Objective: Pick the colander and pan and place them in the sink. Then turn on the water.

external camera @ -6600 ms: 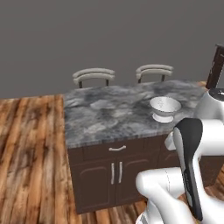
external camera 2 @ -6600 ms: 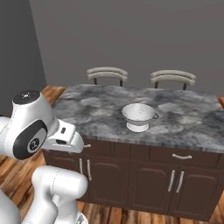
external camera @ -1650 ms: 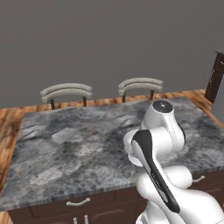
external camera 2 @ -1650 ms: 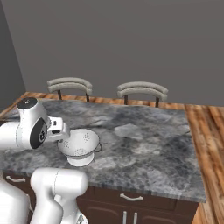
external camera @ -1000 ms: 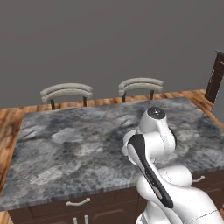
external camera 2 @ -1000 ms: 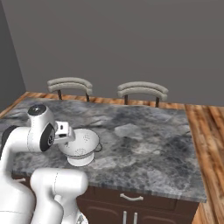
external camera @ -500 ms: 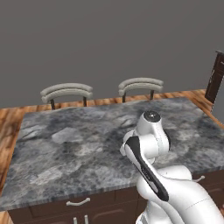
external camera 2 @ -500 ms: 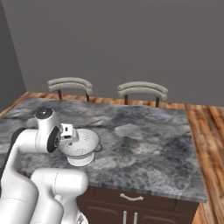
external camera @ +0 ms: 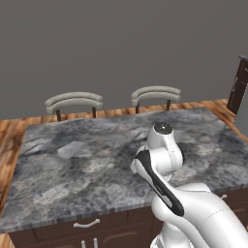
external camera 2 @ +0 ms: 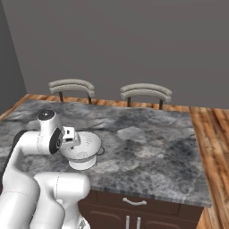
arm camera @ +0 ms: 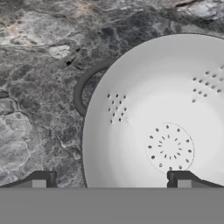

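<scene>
The colander (arm camera: 166, 127) is a white perforated bowl standing upright on the grey stone counter (external camera 2: 152, 147), with a thin dark side handle (arm camera: 85, 85). In the right base view the colander (external camera 2: 86, 151) sits near the counter's front left. My gripper (arm camera: 113, 180) hangs just above it, open, one fingertip (arm camera: 41, 180) outside the rim and the other over the bowl's inside. From the right base the gripper (external camera 2: 73, 139) is at the bowl's left rim, holding nothing. In the left base view my own arm hides the colander. The pan, the sink and the water are out of view.
The counter (external camera: 72, 160) is an island with dark cabinets and drawer handles (external camera 2: 134, 202) below its front edge. Two curved-back chairs (external camera 2: 71, 86) (external camera 2: 145, 91) stand behind its far side. Wooden floor lies to the right of the island.
Over the last second my arm has bent lower and the hand has come down onto the colander's left rim. The jaws have stayed open; the colander has not moved.
</scene>
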